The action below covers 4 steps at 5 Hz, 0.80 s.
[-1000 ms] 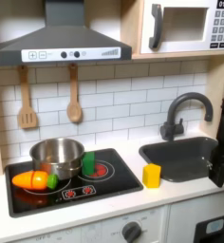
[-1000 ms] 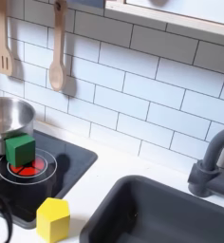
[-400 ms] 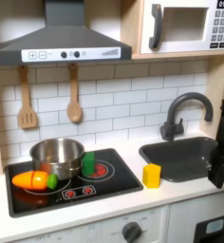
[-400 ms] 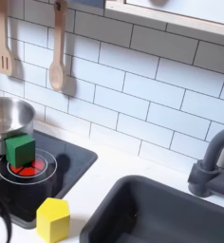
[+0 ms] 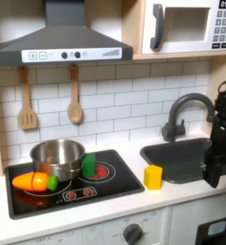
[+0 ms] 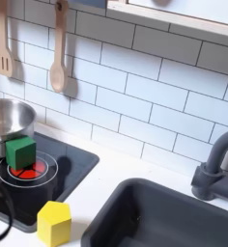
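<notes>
The claw (image 5: 213, 175) hangs at the first exterior view's right edge, over the sink (image 5: 172, 153); whether it is open or closed cannot be told. Nearest to it, a yellow block (image 5: 153, 176) stands on the table (image 5: 134, 201) between sink and stove (image 5: 105, 187). On the stove sit a green block (image 5: 89, 164), a pot (image 5: 57, 158) and a carrot (image 5: 33, 181).

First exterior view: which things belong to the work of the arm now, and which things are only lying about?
In hand, probably: gripper above the sink; yellow block, the loose thing nearest to it.
Lying about: green block, metal pot and toy carrot on the stove; hanging wooden spatula and wooden spoon.
</notes>
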Motion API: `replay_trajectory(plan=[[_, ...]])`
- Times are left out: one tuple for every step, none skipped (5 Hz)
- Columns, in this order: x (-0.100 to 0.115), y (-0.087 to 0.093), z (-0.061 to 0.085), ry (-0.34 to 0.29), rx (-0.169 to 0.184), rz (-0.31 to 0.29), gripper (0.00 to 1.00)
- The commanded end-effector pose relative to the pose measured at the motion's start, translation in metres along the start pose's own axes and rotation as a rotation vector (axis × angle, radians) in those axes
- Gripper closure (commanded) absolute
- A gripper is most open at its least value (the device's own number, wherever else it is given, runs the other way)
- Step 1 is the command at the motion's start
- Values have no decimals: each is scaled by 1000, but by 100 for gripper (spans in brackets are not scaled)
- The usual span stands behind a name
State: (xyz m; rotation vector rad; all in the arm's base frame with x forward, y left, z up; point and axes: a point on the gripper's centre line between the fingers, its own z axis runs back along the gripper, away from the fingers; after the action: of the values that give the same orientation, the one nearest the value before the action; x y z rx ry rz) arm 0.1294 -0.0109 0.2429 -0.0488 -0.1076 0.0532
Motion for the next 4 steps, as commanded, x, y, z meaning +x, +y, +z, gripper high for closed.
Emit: replay_trajectory(plan=[[6,3,3,-13,-15,8,0],[11,7,6,-31,-25,28,0],[17,11,10,-48,-30,54,0],[24,16,13,-65,-35,88,0]])
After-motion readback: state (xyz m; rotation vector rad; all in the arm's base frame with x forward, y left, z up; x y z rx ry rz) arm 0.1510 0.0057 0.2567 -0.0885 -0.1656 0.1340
